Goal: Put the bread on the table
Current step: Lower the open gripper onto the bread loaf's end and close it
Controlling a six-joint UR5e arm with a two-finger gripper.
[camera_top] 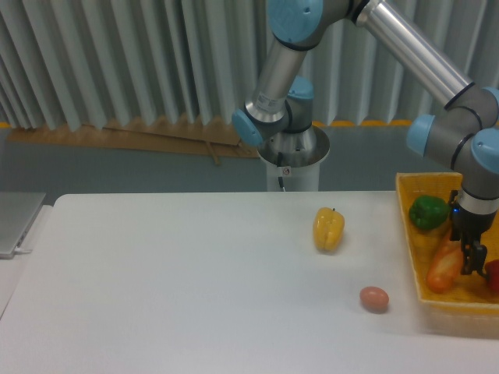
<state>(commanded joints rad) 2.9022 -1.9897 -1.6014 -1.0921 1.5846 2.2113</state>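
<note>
The bread [440, 269] is an orange-golden loaf lying slanted inside the yellow basket [408, 234] at the right edge. My gripper [470, 261] points straight down into the basket. Its dark fingers [471, 255] are low against the right side of the bread's upper end and look open, with the far finger partly hidden. The white table [195, 273] stretches out to the left of the basket.
A green pepper [428, 212] and a red item [493, 276] also lie in the basket. On the table are a yellow pepper [328, 229] and a small brown egg [374, 298]. The arm's base [292, 160] stands behind the table, and a grey slab [15, 222] sits at the far left.
</note>
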